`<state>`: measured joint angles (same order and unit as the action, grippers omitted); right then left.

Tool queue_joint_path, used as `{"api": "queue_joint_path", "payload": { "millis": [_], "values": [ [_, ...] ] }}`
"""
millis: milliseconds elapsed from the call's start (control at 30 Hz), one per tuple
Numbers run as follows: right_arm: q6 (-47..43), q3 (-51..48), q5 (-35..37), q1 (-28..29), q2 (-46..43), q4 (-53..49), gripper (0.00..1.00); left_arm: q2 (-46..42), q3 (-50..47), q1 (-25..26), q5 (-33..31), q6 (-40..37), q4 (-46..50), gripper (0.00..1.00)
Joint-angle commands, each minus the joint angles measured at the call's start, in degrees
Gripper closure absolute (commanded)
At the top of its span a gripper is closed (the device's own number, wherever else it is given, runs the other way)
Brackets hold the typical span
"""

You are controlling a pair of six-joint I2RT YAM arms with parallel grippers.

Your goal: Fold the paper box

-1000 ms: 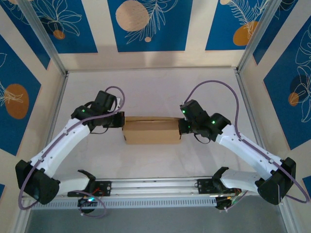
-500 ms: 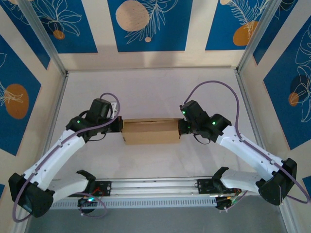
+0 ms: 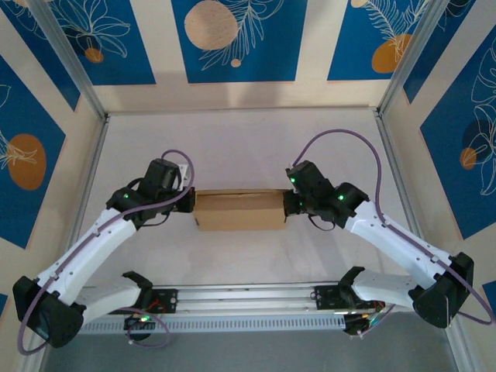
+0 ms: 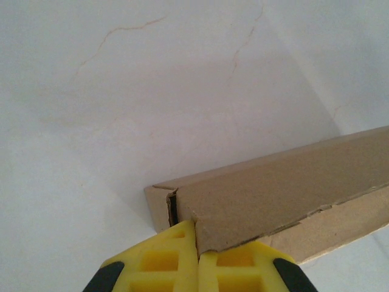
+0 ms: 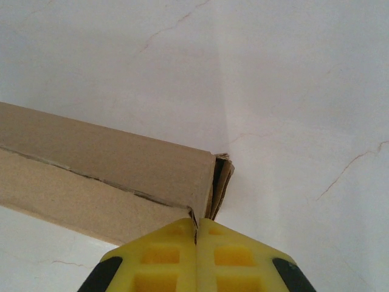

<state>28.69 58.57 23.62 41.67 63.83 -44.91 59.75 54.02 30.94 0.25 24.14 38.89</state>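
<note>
At the left tool [image 4: 197, 243] tips: pads were clenched together, pinching the cardboard at the nearest end corner of the paper box [image 4: 285, 194]. The right tool [image 5: 196, 230] was doing the same at the opposite end. The box sat closed between both tools, with bare table [image 4: 121, 91] beyond. Risks, my read: an uneven push would skew or slide the box, and over-squeezing would buckle the end walls. The ragged seam just past the tips looked untucked and could spring open.

One paper box [image 3: 239, 210], one left gripper [image 4: 196, 243], one right gripper [image 5: 196, 234], two white arms [image 3: 93, 242] [image 3: 391, 244], one white table [image 3: 232, 147]
</note>
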Motion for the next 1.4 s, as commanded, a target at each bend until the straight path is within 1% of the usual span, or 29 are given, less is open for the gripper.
{"api": "queue_joint_path", "payload": {
  "millis": [0,267,433,533,600,633,733,900,967,1000,1067,1233,1300,1367],
  "values": [
    [1.8,-1.4,-0.8,0.2,-1.3,0.6,1.00,-1.0,-4.2,1.1,-1.9,3.1,1.5,1.00],
    [3.0,-2.7,-0.3,-0.5,-3.7,1.8,1.00,-4.9,-6.4,2.9,-6.1,4.2,-0.1,1.00],
    [3.5,-4.0,-3.3,-1.7,-5.9,3.3,0.99,-7.4,-9.8,3.6,-7.0,4.0,-1.8,1.00],
    [3.8,-4.1,-6.8,-3.2,-7.0,4.4,0.92,-6.5,-9.6,4.3,-7.9,3.6,-1.3,1.00],
    [4.0,-3.7,-9.7,-4.7,-7.3,4.6,0.84,-5.9,-8.9,5.0,-8.7,3.3,-1.2,1.00],
    [4.1,-3.4,-10.9,-5.4,-7.4,4.6,0.81,-5.7,-8.8,5.1,-9.0,3.2,-1.1,1.00],
    [4.3,-2.8,-15.7,-7.5,-8.0,4.8,0.67,-4.4,-8.0,5.7,-9.7,3.2,-1.2,1.00],
    [3.5,-1.7,-24.1,-11.6,-10.2,4.5,0.53,-1.7,-6.2,6.9,-11.1,3.1,-1.1,1.00],
    [3.5,-1.7,-27.3,-13.0,-11.1,4.5,0.43,-0.9,-5.5,7.3,-11.3,3.2,-1.3,1.00],
    [3.7,-1.7,-28.0,-13.6,-11.4,4.4,0.39,-0.5,-5.2,7.5,-11.4,3.3,-1.4,1.00],
    [4.9,-1.5,-28.7,-14.9,-11.6,3.9,0.37,-0.1,-4.9,8.0,-11.8,3.5,-1.5,1.00],
    [11.1,-1.5,-30.0,-17.6,-8.9,2.9,0.39,0.4,-4.9,9.1,-12.8,3.5,-1.4,1.00],
    [12.6,-1.5,-28.0,-17.8,-7.6,2.9,0.39,0.2,-5.1,9.5,-13.1,3.5,-1.6,1.00],
    [13.6,-1.7,-23.6,-16.7,-6.4,3.2,0.38,0.1,-5.4,9.6,-13.2,3.5,-1.8,1.00]
  ]
}}
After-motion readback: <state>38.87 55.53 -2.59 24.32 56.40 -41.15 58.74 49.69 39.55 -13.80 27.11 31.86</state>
